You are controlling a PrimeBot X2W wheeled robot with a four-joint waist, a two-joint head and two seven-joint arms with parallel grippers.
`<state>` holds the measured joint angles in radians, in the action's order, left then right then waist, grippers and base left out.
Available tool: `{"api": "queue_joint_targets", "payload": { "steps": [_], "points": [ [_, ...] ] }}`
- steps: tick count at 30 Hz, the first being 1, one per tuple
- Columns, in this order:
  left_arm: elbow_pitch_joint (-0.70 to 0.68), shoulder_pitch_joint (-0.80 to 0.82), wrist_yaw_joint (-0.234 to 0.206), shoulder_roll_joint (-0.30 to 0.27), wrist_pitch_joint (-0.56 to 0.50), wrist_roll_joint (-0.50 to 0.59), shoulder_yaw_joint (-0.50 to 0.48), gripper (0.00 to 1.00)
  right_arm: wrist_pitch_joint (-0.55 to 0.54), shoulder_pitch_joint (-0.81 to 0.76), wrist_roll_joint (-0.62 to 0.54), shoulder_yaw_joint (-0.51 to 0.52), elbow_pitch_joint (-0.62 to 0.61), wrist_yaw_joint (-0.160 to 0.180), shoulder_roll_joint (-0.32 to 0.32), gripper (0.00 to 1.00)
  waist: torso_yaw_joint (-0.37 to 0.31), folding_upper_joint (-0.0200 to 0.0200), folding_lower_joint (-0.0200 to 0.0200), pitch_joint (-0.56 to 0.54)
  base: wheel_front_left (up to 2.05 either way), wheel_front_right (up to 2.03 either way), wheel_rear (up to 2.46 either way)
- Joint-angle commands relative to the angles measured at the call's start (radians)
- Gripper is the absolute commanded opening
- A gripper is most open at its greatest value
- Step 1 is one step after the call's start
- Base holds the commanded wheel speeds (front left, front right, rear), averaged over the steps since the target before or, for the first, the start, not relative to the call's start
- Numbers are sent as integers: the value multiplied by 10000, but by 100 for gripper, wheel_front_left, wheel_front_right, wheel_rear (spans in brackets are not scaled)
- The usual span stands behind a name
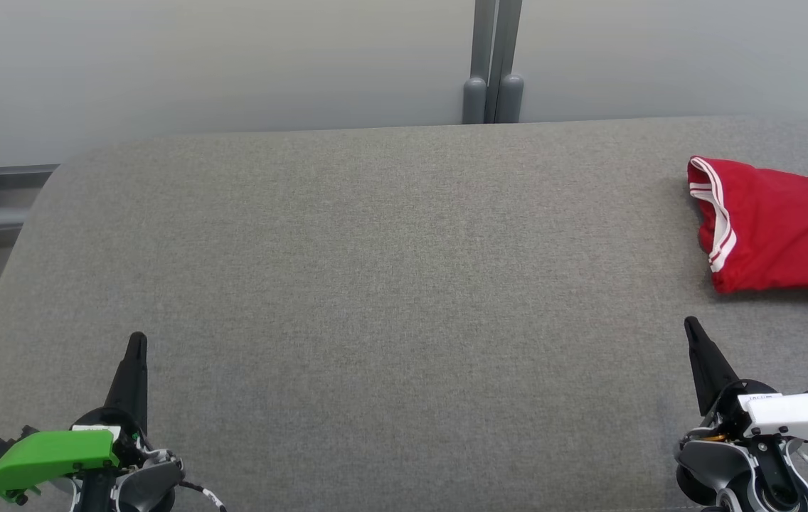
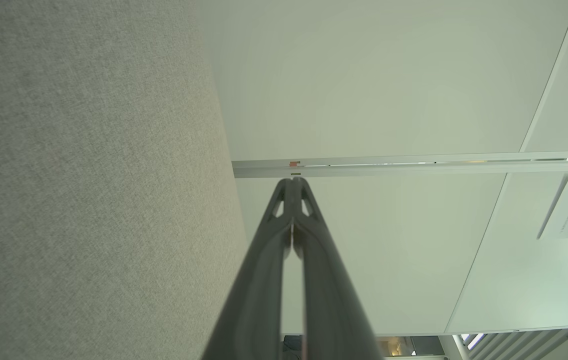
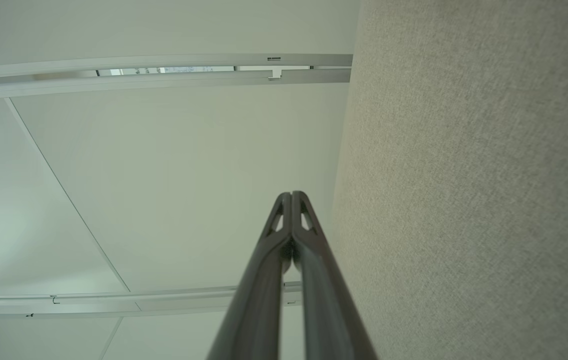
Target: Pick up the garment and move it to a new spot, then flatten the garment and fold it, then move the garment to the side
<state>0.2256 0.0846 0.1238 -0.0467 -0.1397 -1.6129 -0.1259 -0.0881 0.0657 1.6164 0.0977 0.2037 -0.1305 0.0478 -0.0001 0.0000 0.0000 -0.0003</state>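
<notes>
Plainly, the red garment (image 1: 781,227) is lying at the far right of the grey upholstered surface (image 1: 375,284), running out past the right edge of the head view. It is sitting ahead of the right gripper (image 1: 690,326) without touching it, and well apart from the left gripper (image 1: 136,340). Both grippers are waiting at the near edge with their long dark fingers (image 3: 259,290) pressed tip to tip, holding nothing.

The cloth is looking like a thin, matte knit, bunching into soft rolls and shallow creases rather than lying flat; it is probably going to handle as light and limp, sagging and swinging from any single pinch, and it is hardly fragile. The white-striped band (image 1: 720,227) along its left end is appearing thicker and doubled over, so it is offering the firmest place to nip. For spreading, two pinches set wide along that band are likely serving better than one in the middle.

The surface is showing a coarse, felt-like weave; dragging the knit across it is likely to be catching and rucking it, so lifting clear seems wiser.
</notes>
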Motion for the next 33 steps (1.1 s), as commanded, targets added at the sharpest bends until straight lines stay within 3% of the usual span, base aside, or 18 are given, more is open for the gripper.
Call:
{"api": "queue_joint_targets", "payload": {
  "steps": [1,33],
  "points": [
    [-38,162,55,-66,-12,-3,-26,0,-69,52,34,23,-38,-4,45,0,0,0,0,0,0,0,0],
    [-38,162,55,-66,-10,-5,-24,0,-69,52,34,23,-38,-4,45,0,0,0,0,0,0,0,0]
  ]
}}
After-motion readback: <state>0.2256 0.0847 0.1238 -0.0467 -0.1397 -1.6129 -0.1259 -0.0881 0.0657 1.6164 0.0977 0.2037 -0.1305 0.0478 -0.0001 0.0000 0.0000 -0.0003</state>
